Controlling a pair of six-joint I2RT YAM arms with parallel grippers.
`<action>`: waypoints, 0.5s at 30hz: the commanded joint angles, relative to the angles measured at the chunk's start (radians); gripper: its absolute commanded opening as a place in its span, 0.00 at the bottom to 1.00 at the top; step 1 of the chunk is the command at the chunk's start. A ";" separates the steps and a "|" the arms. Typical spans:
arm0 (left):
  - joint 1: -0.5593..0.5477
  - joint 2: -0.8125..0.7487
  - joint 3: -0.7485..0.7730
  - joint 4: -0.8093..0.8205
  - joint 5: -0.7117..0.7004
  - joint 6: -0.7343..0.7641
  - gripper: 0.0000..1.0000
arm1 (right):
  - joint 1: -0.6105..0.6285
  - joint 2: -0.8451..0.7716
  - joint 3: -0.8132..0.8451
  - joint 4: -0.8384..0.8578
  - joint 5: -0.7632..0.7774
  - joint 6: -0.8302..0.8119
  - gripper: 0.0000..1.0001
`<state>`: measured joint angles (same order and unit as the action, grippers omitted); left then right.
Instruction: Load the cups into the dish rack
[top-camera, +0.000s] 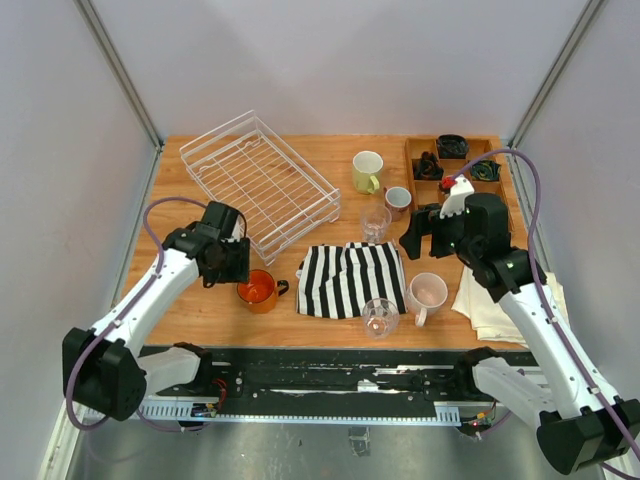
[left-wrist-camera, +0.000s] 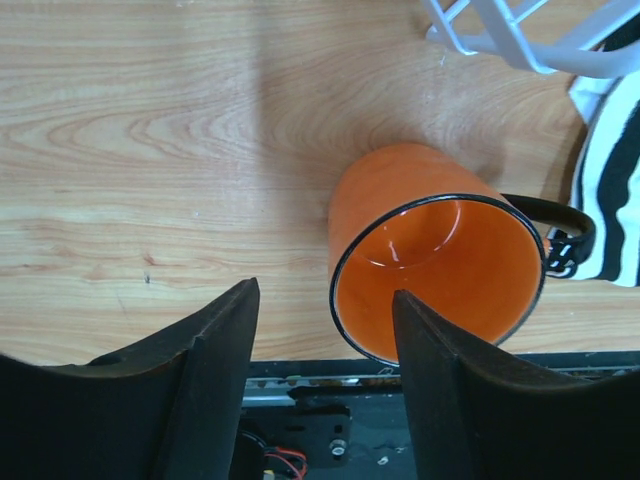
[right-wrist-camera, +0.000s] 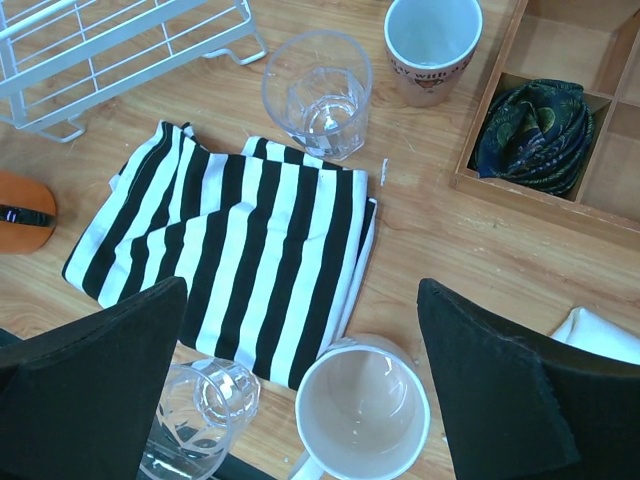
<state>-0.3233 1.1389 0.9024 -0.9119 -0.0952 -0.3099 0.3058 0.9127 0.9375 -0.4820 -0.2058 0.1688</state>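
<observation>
- You have no cups in the dish rack (top-camera: 262, 186) yet: its wire grid stands bare at the back left of the counter (top-camera: 200, 310), so all six loads are left.
- Your first pick looks to be under way. The left claw (left-wrist-camera: 325, 292) is spread at the orange mug (left-wrist-camera: 440, 265), which stands upright at the near left, just in front of the rack's corner. One finger sits over the mug's mouth and the other outside its wall. It is not pinching anything as far as the wrist view shows.
- Your right claw (right-wrist-camera: 300, 300) is spread wide and carries nothing. It hangs over the striped cloth (top-camera: 350, 278) and the pale pink mug (right-wrist-camera: 362, 410).
- Still on the counter: the yellow-green mug (top-camera: 367, 171) and the smaller dusty-pink mug (top-camera: 398, 200) stand at the back, beside the wooden tray (top-camera: 412, 170). One clear tumbler (right-wrist-camera: 317, 92) stands upright just behind the cloth.
- The second tumbler (right-wrist-camera: 200, 420) sits at the cloth's near edge and is also upright.
- My judgement: you are at the very start, with nothing loaded, one mug about to be gripped and five untouched.
</observation>
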 joint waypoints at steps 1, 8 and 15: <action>-0.007 0.050 0.045 0.007 -0.002 0.036 0.58 | 0.018 0.000 0.015 0.023 0.019 0.021 0.99; -0.007 0.115 0.080 0.013 0.016 0.042 0.49 | 0.018 -0.001 0.002 0.024 0.036 0.008 0.98; -0.007 0.187 0.070 0.013 0.054 0.058 0.48 | 0.018 0.001 0.001 0.032 0.051 -0.011 0.99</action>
<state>-0.3233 1.2995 0.9615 -0.9058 -0.0795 -0.2729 0.3084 0.9146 0.9375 -0.4686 -0.1791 0.1757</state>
